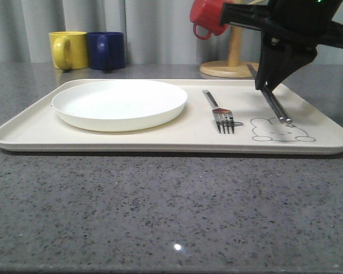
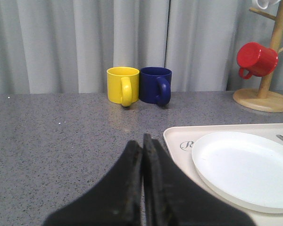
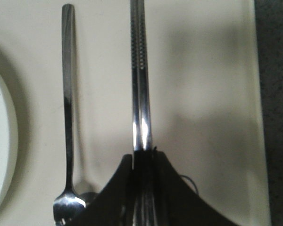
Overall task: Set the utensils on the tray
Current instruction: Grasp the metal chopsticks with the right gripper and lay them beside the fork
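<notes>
The cream tray (image 1: 160, 140) lies across the table with a white plate (image 1: 119, 104) on its left half. A silver fork (image 1: 218, 111) rests mid-tray, tines toward the front. My right gripper (image 1: 268, 85) is shut on a pair of metal chopsticks (image 1: 277, 108), which slant down with their near ends above the tray by the rabbit drawing (image 1: 281, 130). In the right wrist view the chopsticks (image 3: 139, 70) run out from the shut gripper (image 3: 142, 157), parallel to the fork (image 3: 67, 94). My left gripper (image 2: 142, 141) is shut with nothing in it, over bare table beside the tray's corner (image 2: 177, 136).
A yellow mug (image 1: 67, 49) and a blue mug (image 1: 107, 50) stand behind the tray at back left. A wooden mug stand (image 1: 226, 69) with a red mug (image 1: 208, 17) hanging on it is at back right. Grey table stretches in front of the tray.
</notes>
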